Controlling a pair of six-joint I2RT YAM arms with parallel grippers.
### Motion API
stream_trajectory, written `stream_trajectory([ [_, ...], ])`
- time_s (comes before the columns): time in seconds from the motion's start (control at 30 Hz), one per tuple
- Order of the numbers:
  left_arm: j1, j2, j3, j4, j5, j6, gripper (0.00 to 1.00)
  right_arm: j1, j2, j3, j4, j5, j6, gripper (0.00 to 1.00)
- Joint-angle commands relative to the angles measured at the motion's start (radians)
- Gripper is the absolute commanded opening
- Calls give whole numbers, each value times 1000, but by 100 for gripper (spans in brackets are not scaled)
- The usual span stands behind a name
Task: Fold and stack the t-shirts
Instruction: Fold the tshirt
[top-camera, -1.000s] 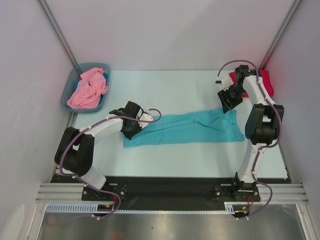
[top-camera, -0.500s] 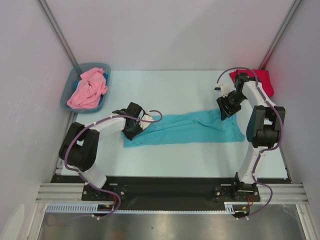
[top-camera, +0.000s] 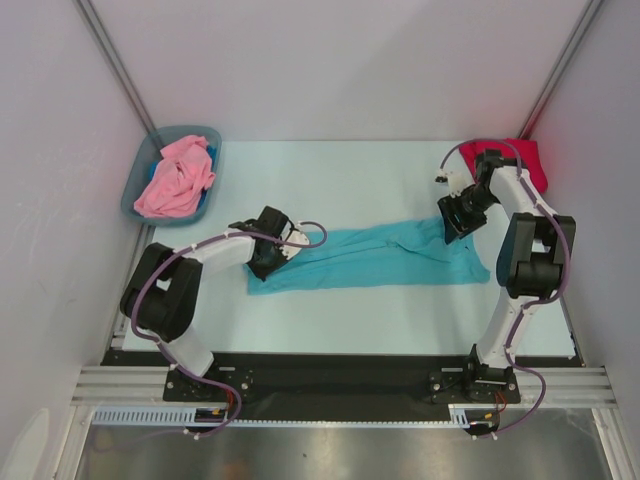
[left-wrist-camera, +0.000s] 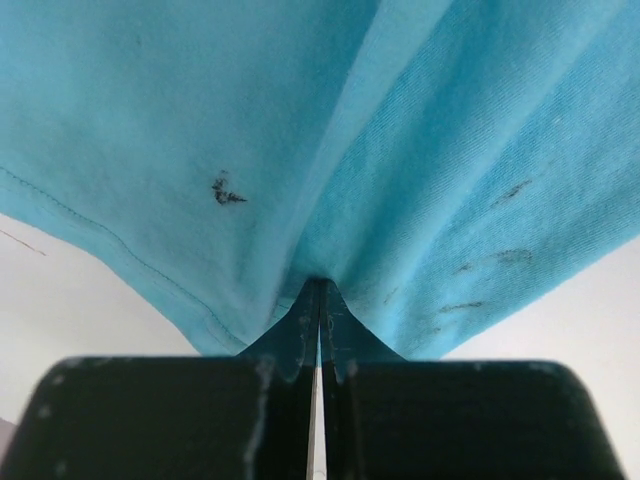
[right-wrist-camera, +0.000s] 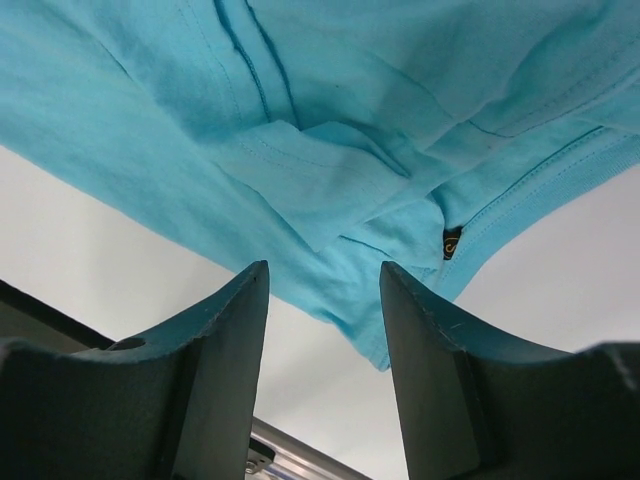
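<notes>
A teal t-shirt (top-camera: 375, 257) lies as a long folded strip across the table's middle. My left gripper (top-camera: 266, 256) is shut on its left end; in the left wrist view the cloth (left-wrist-camera: 300, 130) bunches into the closed fingertips of that gripper (left-wrist-camera: 320, 285). My right gripper (top-camera: 457, 216) hangs open over the strip's far right corner. In the right wrist view the shirt's hem and collar label (right-wrist-camera: 452, 243) lie just beyond the gripper (right-wrist-camera: 325, 275), with nothing between the fingers. A crimson t-shirt (top-camera: 527, 160) lies at the back right. A pink t-shirt (top-camera: 176, 176) is heaped in the bin.
The grey-blue plastic bin (top-camera: 137, 195) stands at the back left by the wall. White walls close in both sides, and the table's metal rail shows under the right gripper. Bare table (top-camera: 350, 180) lies behind the teal strip.
The right gripper has shifted slightly down and toward the shirt's right end, still open. The left gripper keeps its grip on the left end with its elbow drawn a little closer.
</notes>
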Motion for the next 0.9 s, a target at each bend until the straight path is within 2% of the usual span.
stream_trajectory([
  [0.0,-4,38,-33,116,-39,-22,0,-6,-60,3,19,-25,25,54],
  [0.4,-1,55,-25,119,-6,-41,1,-7,-44,14,7,-33,43,54],
  [0.87,-14,63,-22,110,4,-47,0,-9,-15,-92,79,-25,74,54],
])
